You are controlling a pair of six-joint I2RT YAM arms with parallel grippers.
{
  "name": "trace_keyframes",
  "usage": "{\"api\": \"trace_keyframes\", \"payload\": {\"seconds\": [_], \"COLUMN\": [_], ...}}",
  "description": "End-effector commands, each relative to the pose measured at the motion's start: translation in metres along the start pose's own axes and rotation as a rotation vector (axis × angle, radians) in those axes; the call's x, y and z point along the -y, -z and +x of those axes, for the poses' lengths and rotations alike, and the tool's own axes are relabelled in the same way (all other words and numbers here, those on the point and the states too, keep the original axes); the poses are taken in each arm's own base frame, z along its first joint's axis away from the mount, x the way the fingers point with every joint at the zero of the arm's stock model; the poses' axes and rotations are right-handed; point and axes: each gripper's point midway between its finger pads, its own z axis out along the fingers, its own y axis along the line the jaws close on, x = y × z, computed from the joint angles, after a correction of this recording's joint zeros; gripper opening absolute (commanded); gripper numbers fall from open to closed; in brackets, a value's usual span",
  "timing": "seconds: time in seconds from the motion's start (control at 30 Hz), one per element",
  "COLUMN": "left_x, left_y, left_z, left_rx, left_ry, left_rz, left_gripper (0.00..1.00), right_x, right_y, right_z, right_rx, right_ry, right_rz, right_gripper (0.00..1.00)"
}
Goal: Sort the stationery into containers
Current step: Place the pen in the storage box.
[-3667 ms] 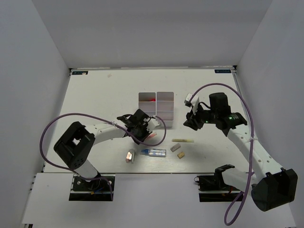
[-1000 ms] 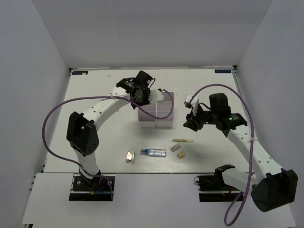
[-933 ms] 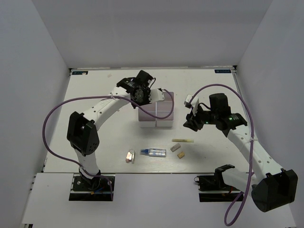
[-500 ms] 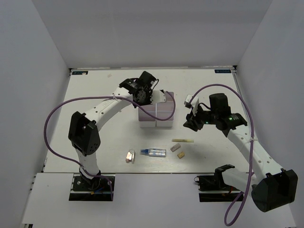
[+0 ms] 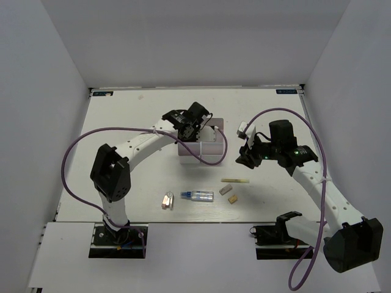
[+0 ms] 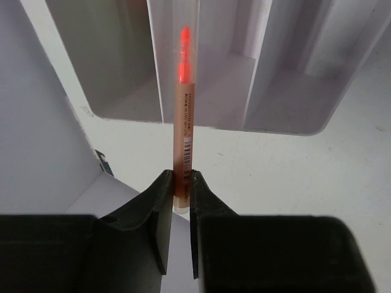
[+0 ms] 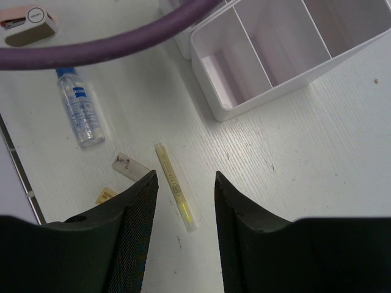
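Two white boxes [image 5: 212, 147] stand side by side in the middle of the counter [image 5: 122, 152], touching, each split into compartments. From above the left arm covers part of them. In the right wrist view one box [image 7: 263, 94] shows three compartments with only their white floors showing.

One pink stick [image 6: 183, 116], with a bright orange-red tip, is pinched near its lower end in the left claw [image 6: 178, 177] – the jaws closed narrow on it. It points out over the near rim of the boxes [image 6: 293, 73], lined up with a side wall; which compartment lies under the tip I cannot tell.

Loose on the counter, nearer the arms than the boxes:
- one yellow stick [image 7: 176, 195]
- two small erasers [image 7: 131, 166], just beside each other and near the yellow stick
- one silver-blue tube [image 7: 82, 116], lying flat
- a small pink-and-white piece [image 7: 27, 17] left of the tube – whether it is one item or two is not clear

The right claw [image 7: 183, 177] hovers to the right of the boxes, jaws about half apart, holding nothing.
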Motion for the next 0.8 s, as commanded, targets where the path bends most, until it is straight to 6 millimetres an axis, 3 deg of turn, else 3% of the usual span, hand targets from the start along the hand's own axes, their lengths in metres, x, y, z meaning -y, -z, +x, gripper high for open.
{"api": "trace_keyframes", "payload": {"seconds": [0.0,0.6,0.77], "left_x": [-0.013,-0.016,-0.008], "left_y": [0.012,0.009,0.005], "left_z": [0.001,-0.012,-0.014], "left_rx": [-0.028,-0.084,-0.089], "left_ry": [-0.018,-0.111,-0.137], "left_rz": [-0.094,-0.191,-0.18], "left_gripper": [0.01,0.01,0.02], "right_x": [-0.001,-0.002,-0.002], "right_y": [0.004,0.005,0.006], "right_z": [-0.004,-0.004,-0.005], "right_rx": [0.023,0.025,0.028], "right_ry": [0.022,0.021,0.025], "right_rz": [0.004,0.006,0.007], "right_gripper": [0.46,0.46,0.46]}}
